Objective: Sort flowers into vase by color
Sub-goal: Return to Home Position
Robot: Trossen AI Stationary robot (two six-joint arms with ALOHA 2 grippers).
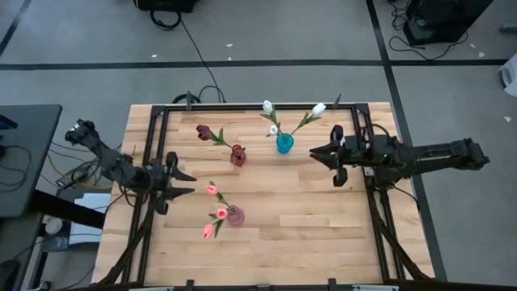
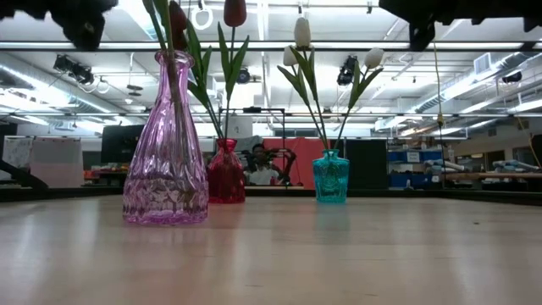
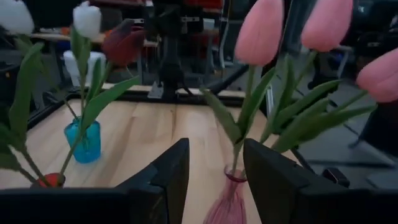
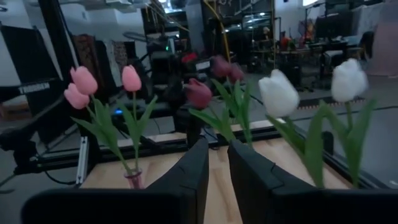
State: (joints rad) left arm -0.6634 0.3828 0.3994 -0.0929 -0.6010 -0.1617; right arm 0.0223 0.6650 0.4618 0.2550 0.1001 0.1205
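Pink vase (image 2: 165,144) sits closest to the low camera, near the front of the worktop (image 1: 323,234) and left of centre. It holds three pink flowers (image 1: 212,190), their heads fanned toward the left arm. Red vase (image 1: 237,155) stands farther back and holds the maroon flowers (image 1: 202,130), which lean to the back-left. Teal vase (image 1: 284,143) is to the right of the red one and toward the back edge, with three white flowers (image 1: 267,106) spread above it. All three vases are upright and well apart, one colour in each. No stems lie loose on the worktop.

Left end effector (image 1: 192,183) hangs above the left side of the worktop, just beside the pink heads and pointing toward them. Its fingers (image 3: 171,168) are parted to a medium gap and hold nothing. In the left wrist view, the pink vase neck shows through that gap.

Right end effector (image 1: 313,151) hangs above the right side, near the teal vase and pointing at it. Its fingers (image 4: 196,165) are drawn almost together, narrow and empty.

A person (image 2: 258,169) shows far behind the worktop, between the red and teal vases.
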